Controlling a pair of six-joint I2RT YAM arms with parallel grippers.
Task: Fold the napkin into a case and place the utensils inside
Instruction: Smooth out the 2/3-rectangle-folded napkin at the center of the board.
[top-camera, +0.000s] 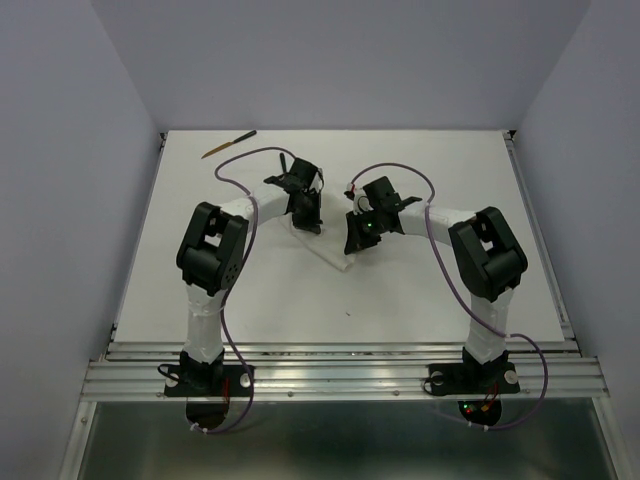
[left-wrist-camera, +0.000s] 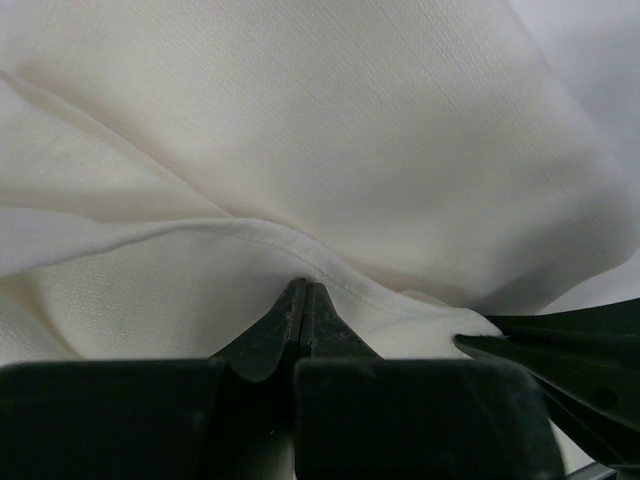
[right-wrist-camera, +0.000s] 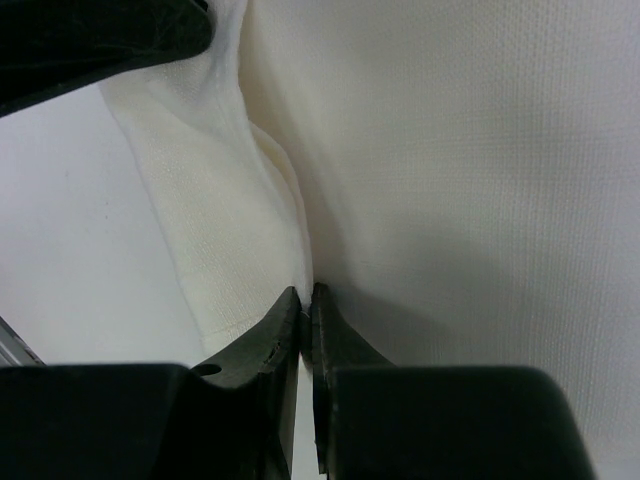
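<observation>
Because the napkin (left-wrist-camera: 300, 130) is thin woven cloth, judge it light, limp and prone to sag. It will hold no shape until a crease is pressed in, and a single layer may slip out of a shallow pinch. Left end effector (left-wrist-camera: 303, 292): jaws closed to a sliver, with a hemmed fold of the cloth pinched at the tips. Right end effector (right-wrist-camera: 306, 296): jaws likewise nearly together, gripping a bunched fold where two layers meet. Both grips sit near each other on the same cloth, which is at mid-desk (top-camera: 420, 300) between the two arms. The cloth does not hang clear of the surface. Take hold at a hem or corner, where the doubled edge gives more bite. Avoid the open middle of a panel, which would likely only pucker. Farther off, one utensil (top-camera: 228, 145) lies near the far left corner of the desk, well apart from the cloth. It looks stiff, thin and light, and is best pinched across its shaft.
</observation>
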